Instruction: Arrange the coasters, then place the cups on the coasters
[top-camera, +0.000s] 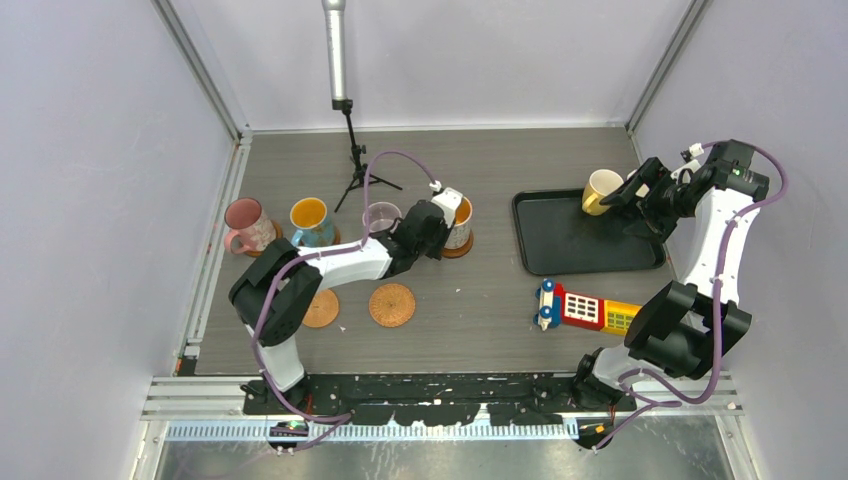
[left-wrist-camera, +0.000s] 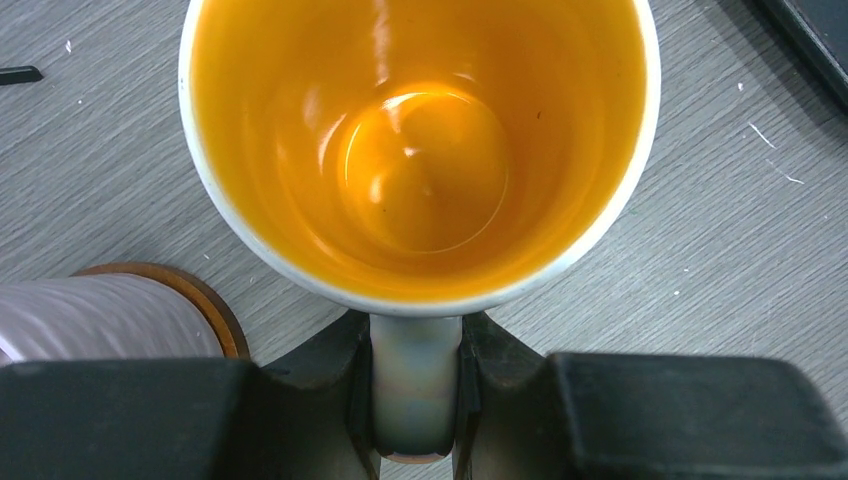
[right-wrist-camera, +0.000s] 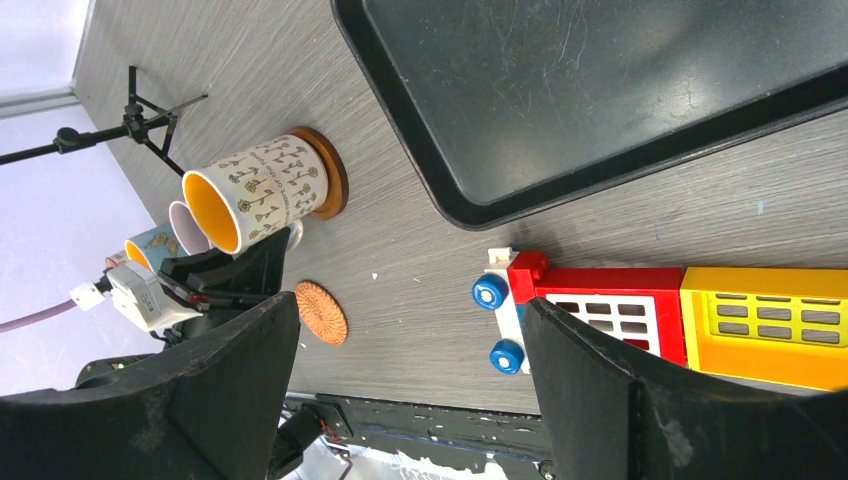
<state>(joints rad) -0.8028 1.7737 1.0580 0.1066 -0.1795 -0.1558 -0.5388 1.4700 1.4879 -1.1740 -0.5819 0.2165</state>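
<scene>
The white cup with the orange inside (top-camera: 460, 220) (left-wrist-camera: 420, 150) stands on a dark coaster (top-camera: 458, 247) (right-wrist-camera: 331, 172). My left gripper (top-camera: 437, 228) (left-wrist-camera: 415, 345) is shut on its handle. To its left the pale lilac cup (top-camera: 381, 216) (left-wrist-camera: 90, 315), the blue cup (top-camera: 310, 220) and the pink cup (top-camera: 245, 224) stand in a row on coasters. Two woven orange-brown coasters (top-camera: 391, 305) (top-camera: 321, 308) lie bare in front of them. A yellow cup (top-camera: 601, 190) sits at the tray's far edge, just off the fingertips of my open right gripper (top-camera: 624, 195) (right-wrist-camera: 410, 320), which holds nothing.
A black rectangular tray (top-camera: 585, 240) (right-wrist-camera: 600, 90) lies on the right half of the table. A colourful toy vehicle (top-camera: 588, 308) (right-wrist-camera: 640, 310) lies in front of it. A small black tripod (top-camera: 352, 160) stands at the back centre.
</scene>
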